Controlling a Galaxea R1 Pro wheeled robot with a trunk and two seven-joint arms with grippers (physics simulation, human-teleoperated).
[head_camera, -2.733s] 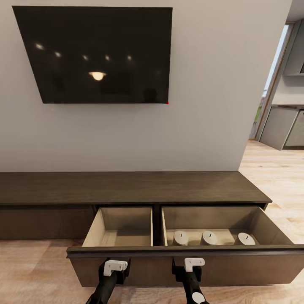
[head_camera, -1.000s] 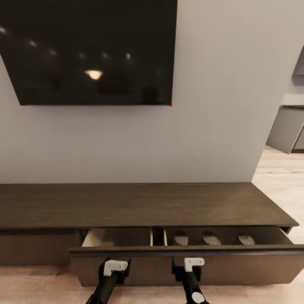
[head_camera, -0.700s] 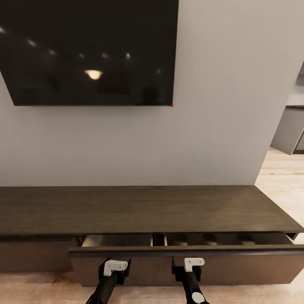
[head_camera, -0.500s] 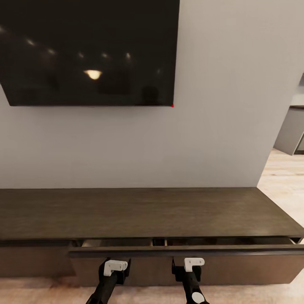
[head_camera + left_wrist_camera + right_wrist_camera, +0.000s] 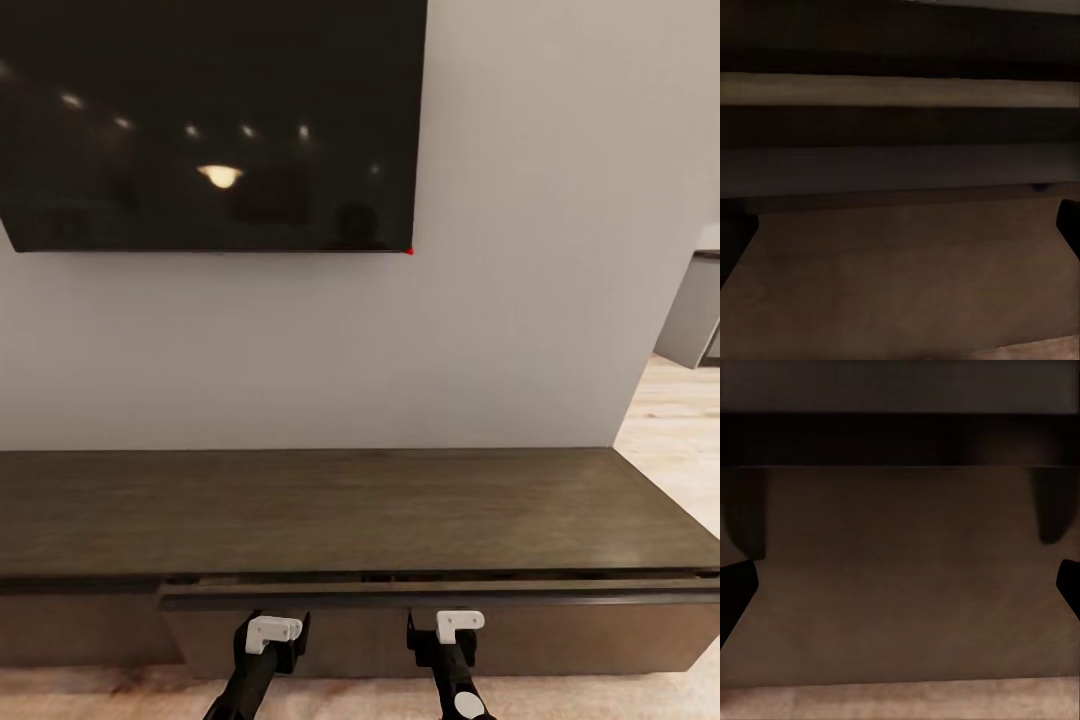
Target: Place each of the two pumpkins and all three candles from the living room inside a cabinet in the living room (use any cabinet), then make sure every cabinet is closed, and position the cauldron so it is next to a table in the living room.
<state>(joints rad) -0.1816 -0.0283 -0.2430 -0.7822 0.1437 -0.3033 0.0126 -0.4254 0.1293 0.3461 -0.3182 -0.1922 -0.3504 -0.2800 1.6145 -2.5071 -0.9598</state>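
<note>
Facing a cabinet set along a grey wall, right under a dark TV. Low and long, with a bare dark-brown top. Down at the near edge, a wide drawer out by only a sliver, leaving just a thin dark slit between its lip and the top. Cannot tell what lies inside through that slit.

Reaching up from the bottom of the head view on two black arms, side by side and roughly parallel, both aimed straight at the drawer front. For the left gripper, set against the left part of that front, forearm angled slightly inward. For the right gripper, just beside it to the right, forearm nearly upright in the picture. Cannot tell from the head view whether either tip touches the wood.

In the left wrist view, spread wide: dark fingertips at opposite edges, brown drawer front between them, nothing held. In the right wrist view, likewise wide, fingertips at both edges, the same brown panel close ahead, nothing gripped.

Off to the right, pale wood floor and a grey cupboard.
</note>
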